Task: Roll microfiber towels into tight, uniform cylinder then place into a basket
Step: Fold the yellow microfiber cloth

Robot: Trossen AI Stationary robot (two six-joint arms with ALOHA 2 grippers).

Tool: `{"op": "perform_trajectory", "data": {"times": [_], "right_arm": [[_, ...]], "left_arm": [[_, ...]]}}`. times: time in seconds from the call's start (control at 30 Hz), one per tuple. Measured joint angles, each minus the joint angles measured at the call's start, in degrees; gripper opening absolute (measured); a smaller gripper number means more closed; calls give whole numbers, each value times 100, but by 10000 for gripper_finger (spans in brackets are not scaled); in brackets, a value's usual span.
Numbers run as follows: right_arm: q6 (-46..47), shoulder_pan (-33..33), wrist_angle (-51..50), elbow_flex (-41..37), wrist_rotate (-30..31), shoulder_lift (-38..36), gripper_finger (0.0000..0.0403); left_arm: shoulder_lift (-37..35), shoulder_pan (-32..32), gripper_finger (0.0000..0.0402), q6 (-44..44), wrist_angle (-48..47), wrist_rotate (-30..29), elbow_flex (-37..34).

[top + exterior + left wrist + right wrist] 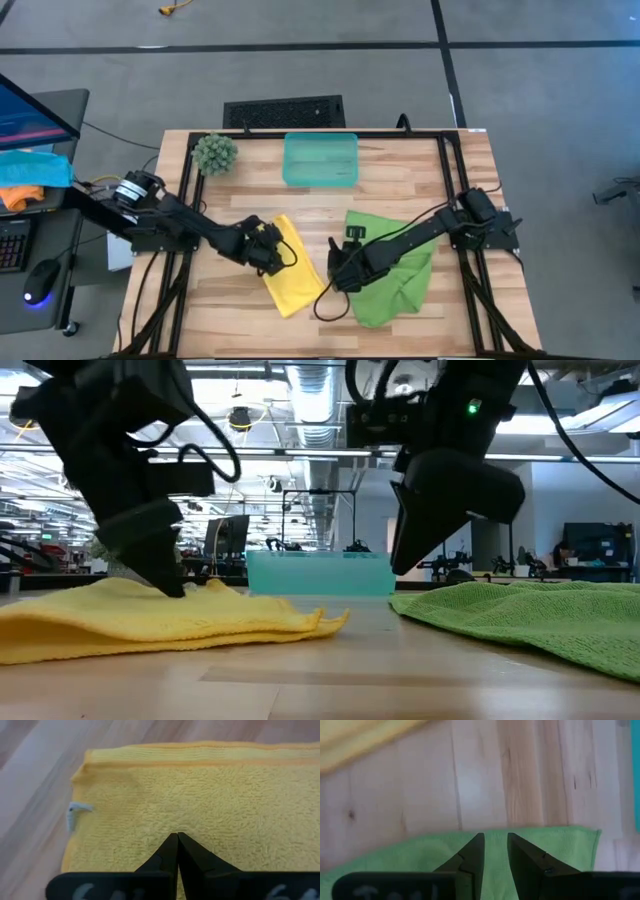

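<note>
A yellow towel [295, 285] [150, 622] lies spread on the wooden table, left of centre. A larger lime green towel [395, 285] [530, 615] lies loosely rumpled to its right. The teal basket [320, 160] [320, 572] stands at the far middle with nothing in it. My left gripper [272, 252] [177, 837] is shut, over the yellow towel's far left part. My right gripper [338, 270] [495, 837] is open by a narrow gap. It hangs just above the green towel's left edge [420, 855] with nothing between its fingers. My left gripper's shut fingertips [172, 586] meet the yellow towel's top face [200, 820], a little in from its hemmed edge and the corner with the small white tag [75, 812]. The fingers slant down from the table's left. The towel lies flat on the table.
A fuzzy green ball plant [215, 152] sits at the far left corner. Black frame rails [445, 190] run along the table's sides and far edge. A strip of bare wood [318, 225] separates the two towels. A desk with a screen, keyboard and mouse stands off the table's left.
</note>
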Motion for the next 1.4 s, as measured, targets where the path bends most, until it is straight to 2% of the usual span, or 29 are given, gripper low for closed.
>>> {"op": "perform_trajectory", "data": {"times": [0.27, 0.6, 0.87, 1.03, 1.2, 1.4], "right_arm": [[96, -29, -110, -1, 45, -5, 108], [607, 110, -639, 0, 755, -428, 108], [749, 330, -712, -243, 906, -685, 108], [763, 481, -686, -295, 929, -712, 108], [765, 623, -693, -299, 977, -734, 108], [408, 846, -131, -342, 1035, -734, 108]], "left_arm": [[257, 288, 0, 1292, 995, 251, 15], [584, 552, 0, 2361, 2168, 589, 11], [467, 422, 0, 2762, 1970, 592, 296], [54, 138, 0, 2718, 1159, 230, 547], [-445, -420, 0, 2338, 355, -284, 781], [-690, -1247, 0, 2052, 391, -584, 824]]}}
